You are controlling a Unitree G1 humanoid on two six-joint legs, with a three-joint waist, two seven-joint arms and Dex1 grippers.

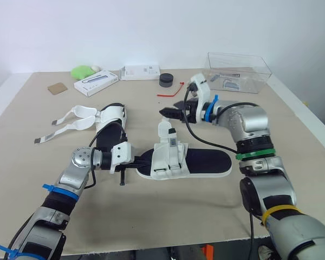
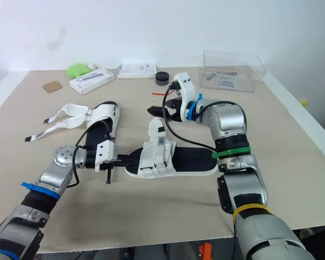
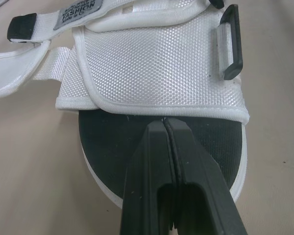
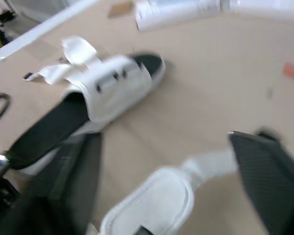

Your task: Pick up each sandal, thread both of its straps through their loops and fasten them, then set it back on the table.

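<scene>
Near sandal (image 1: 206, 161): we see it flat on the table (image 1: 151, 216), between the two arms, black footbed up. Its white upper (image 1: 168, 157) is closed over in part, and one upright strap (image 1: 163, 129) stands free above it.
Far sandal (image 1: 111, 127): on the table behind the left arm. Its loose straps (image 1: 70, 122) trail out sideways, both unfastened.
Left gripper (image 3: 164, 122): fingers pressed together with nothing visible between them. The tips sit over the footbed at the hem of the white upper, near the black loop (image 3: 230, 44).
Right gripper (image 1: 170, 110): fingers spread wide, empty, in the air just beyond the upright strap.
Step in hand: we judge the right arm is about to take the free strap while the left steadies the sandal. The task looks well short of halfway.
Risk, missed strap: the strap is thin and stands at a lean. A closure slightly off line would brush it flat and catch nothing.
Risk, sandal slides: the left fingertips bear on it without gripping it, so a pull on the strap could drag or turn the sandal.
Risk, loop blocked: the left fingers lie close to the loop and could get in the way of threading.
</scene>
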